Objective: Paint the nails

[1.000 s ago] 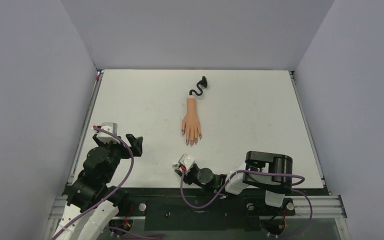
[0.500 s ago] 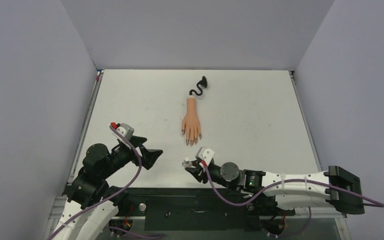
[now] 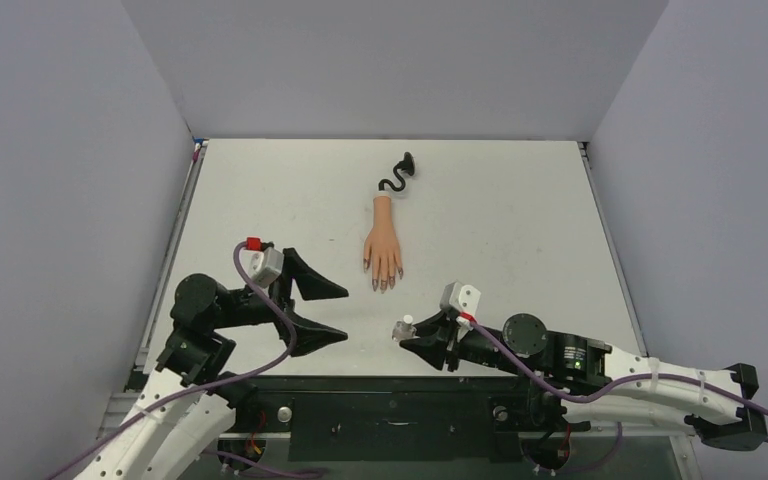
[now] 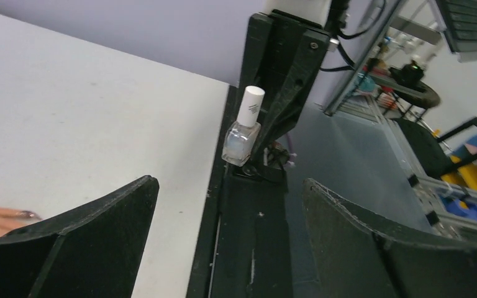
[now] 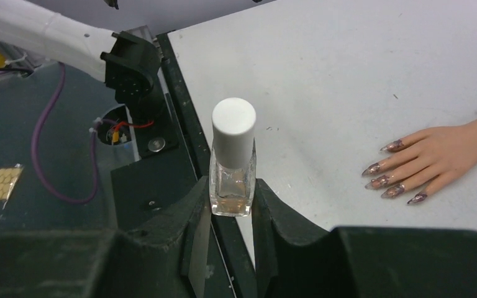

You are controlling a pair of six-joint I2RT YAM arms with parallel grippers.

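Observation:
The peach mannequin hand (image 3: 383,247) lies mid-table on its curly black stem (image 3: 397,178), fingers toward me. Its dark purplish nails (image 3: 382,284) also show in the right wrist view (image 5: 391,176). My right gripper (image 3: 412,340) is shut on a small clear polish bottle (image 5: 232,166) with a white cap (image 5: 233,127), held at the table's near edge. The bottle also shows in the top view (image 3: 403,326) and in the left wrist view (image 4: 243,130). My left gripper (image 3: 335,314) is wide open and empty, left of the bottle and pointing toward it.
The white table (image 3: 500,230) is walled by grey panels. A black frame rail (image 3: 380,400) runs along the near edge. Purple cables (image 3: 260,320) trail from both arms.
My right arm has stretched out and carried the bottle to the right along the near edge. My left gripper has swung right toward the bottle and its jaws have narrowed slightly.

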